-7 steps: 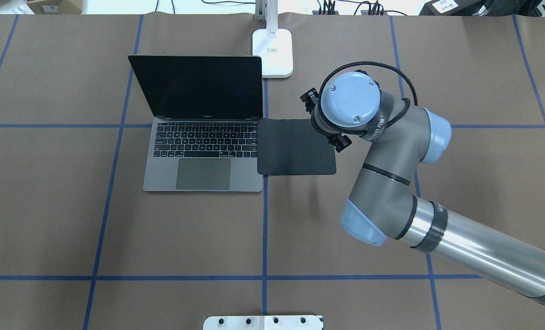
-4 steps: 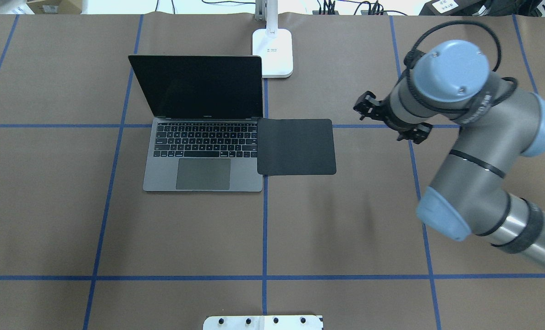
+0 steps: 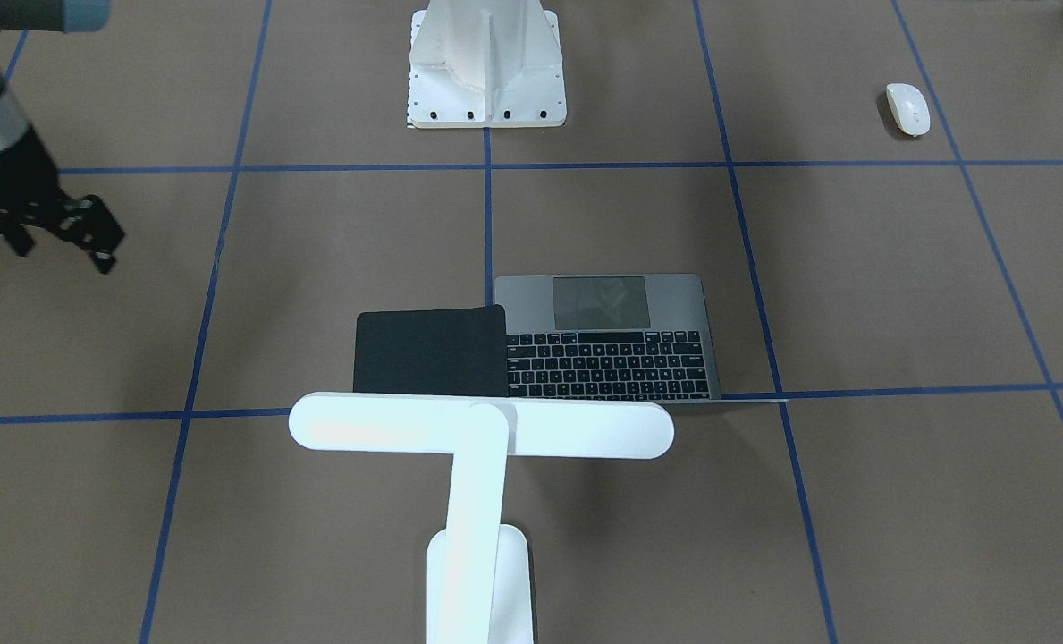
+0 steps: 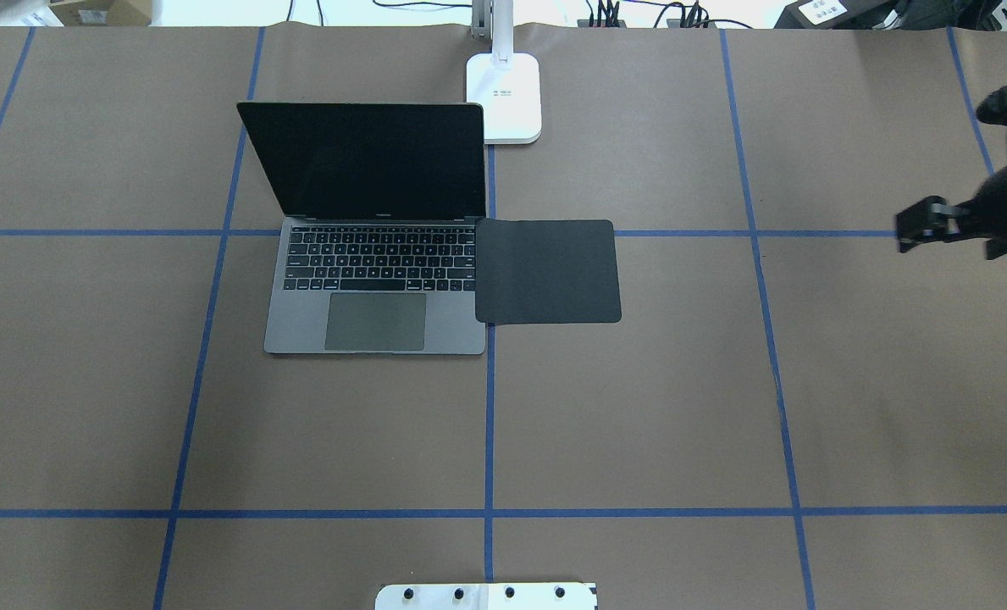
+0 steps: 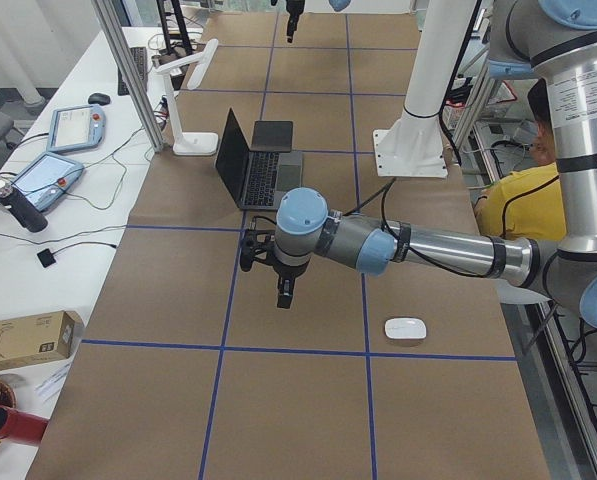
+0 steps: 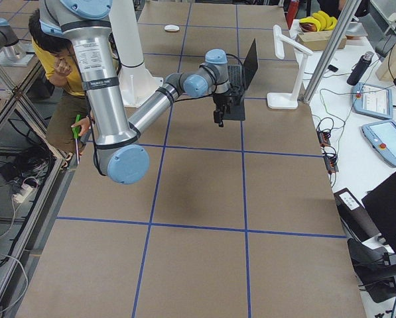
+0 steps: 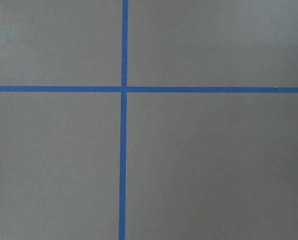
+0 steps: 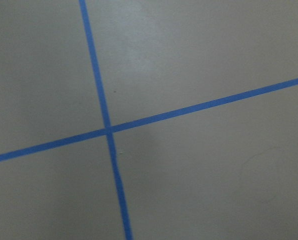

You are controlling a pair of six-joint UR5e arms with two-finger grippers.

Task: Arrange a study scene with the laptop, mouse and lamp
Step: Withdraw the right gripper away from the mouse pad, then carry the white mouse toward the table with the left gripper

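The laptop (image 4: 376,288) stands open at the table's middle, its dark screen towards the lamp (image 4: 504,97) behind it. The lamp's bar head (image 3: 482,427) hangs over its own base, behind the laptop. The white mouse (image 3: 908,108) lies alone on the robot's left side, near its base, and is out of the overhead view. My right gripper (image 4: 935,227) hovers empty over the table's right half, far from the laptop, jaws apart. My left gripper (image 5: 285,290) points down over bare table, a short way from the mouse (image 5: 405,328). It is open.
A flat black square pad (image 4: 547,271) lies against the laptop's right side. The white ribbed pedestal (image 3: 486,63) stands at the robot's edge of the table. Blue tape lines cross the brown table cover. Both wrist views show only cover and tape.
My right arm has swung from over the black pad's right edge out over bare table to the right of the pad. Laptop, pad and lamp have not moved.
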